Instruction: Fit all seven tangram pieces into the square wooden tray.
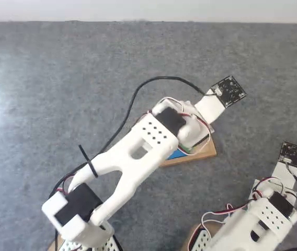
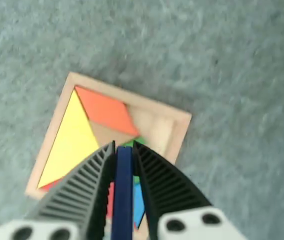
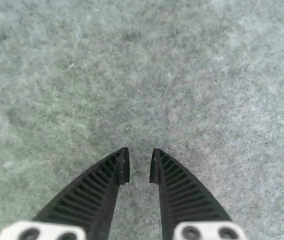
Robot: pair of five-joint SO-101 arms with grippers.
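The L tool [image 2: 124, 146] is shut tight on a dark blue piece [image 2: 124, 190]; the piece stands on its thin edge between the two black fingers [image 2: 89, 185]; the tool hangs right over the wooden tray [image 2: 181, 121], w/ its tips above the middle of it.

In the tray a big yellow triangle [image 2: 72, 145] lies along one side; an orange piece [image 2: 107, 111] sits next to it & touches it; a green bit [image 2: 136, 179], a red bit [image 2: 110, 200] & a light blue bit [image 2: 138, 205] peek out by the fingers, partly hidden; one corner of the tray shows bare wood.

In the high view the L arm [image 1: 138, 151] stretches over the tray [image 1: 205, 151] & covers most of it; the tray lies flat on the grey desk [image 1: 59, 78].

The R tool [image 3: 139, 165] is open just a little, w/ nothing in it; it points down at the desk [image 3: 132, 60]; the R arm [image 1: 258, 219] sits well apart from the tray.
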